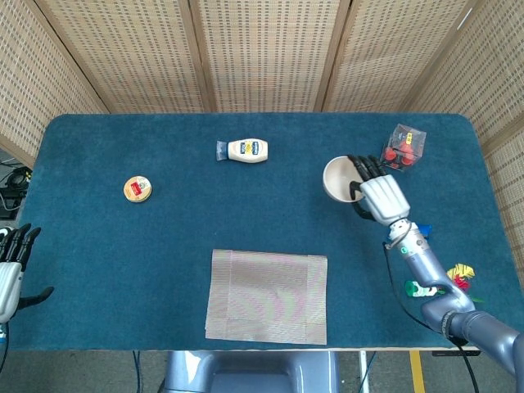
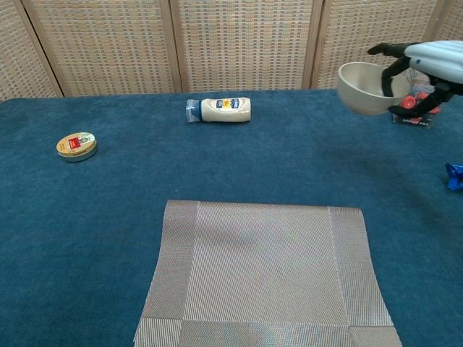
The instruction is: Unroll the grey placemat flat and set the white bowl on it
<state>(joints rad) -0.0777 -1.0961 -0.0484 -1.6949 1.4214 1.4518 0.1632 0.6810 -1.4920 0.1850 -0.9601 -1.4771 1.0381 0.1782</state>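
The right robot hand (image 1: 379,196) pinches the white bowl (image 1: 341,178) by its rim, lifted off the counter (image 1: 106,246); the grey placemat (image 1: 268,295), flat, lies toward seven o'clock; the left robot hand (image 1: 11,266), fingers apart, sits far off.

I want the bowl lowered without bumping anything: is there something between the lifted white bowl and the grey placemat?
Nothing visible. The right hand holds the white bowl in the air, and only bare blue table lies between it and the flat grey placemat.
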